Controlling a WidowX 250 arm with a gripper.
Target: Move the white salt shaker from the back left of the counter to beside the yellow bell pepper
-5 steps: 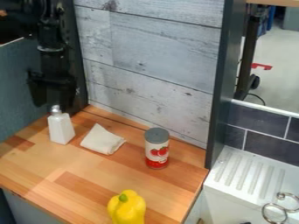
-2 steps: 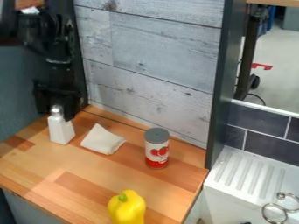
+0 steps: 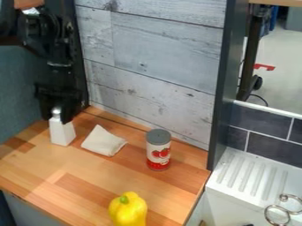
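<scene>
White bottle point(image 3: 62, 133) stood upright on the wooden counter point(image 3: 77, 176), at its left end in the camera view, near the back corner. Black gripper point(image 3: 56, 120) was right over it, pointing down, arm in from the upper left. Fingers were wide, one on each side of the bottle's narrow top, gap bigger than the neck. Couldn't tell if either finger touched the bottle.

Rest of the counter: folded off-white cloth point(image 3: 103, 141) just beside the bottle, to its right in view, one corner peaked up. Can point(image 3: 159, 150) upright further right, grey top, pale label with red fruit on it, red band at the bottom. Yellow pepper point(image 3: 128, 212) with a green stem end sat at the near edge of the view, partly cut off, well apart from the bottle.

Behind: wall of pale grey planks point(image 3: 159, 53), dark upright panel point(image 3: 224, 84) at its right end. Past that, white ribbed drainboard point(image 3: 251, 176) under dark tiles point(image 3: 268, 148), two metal rings point(image 3: 277, 215) at the lower right.
</scene>
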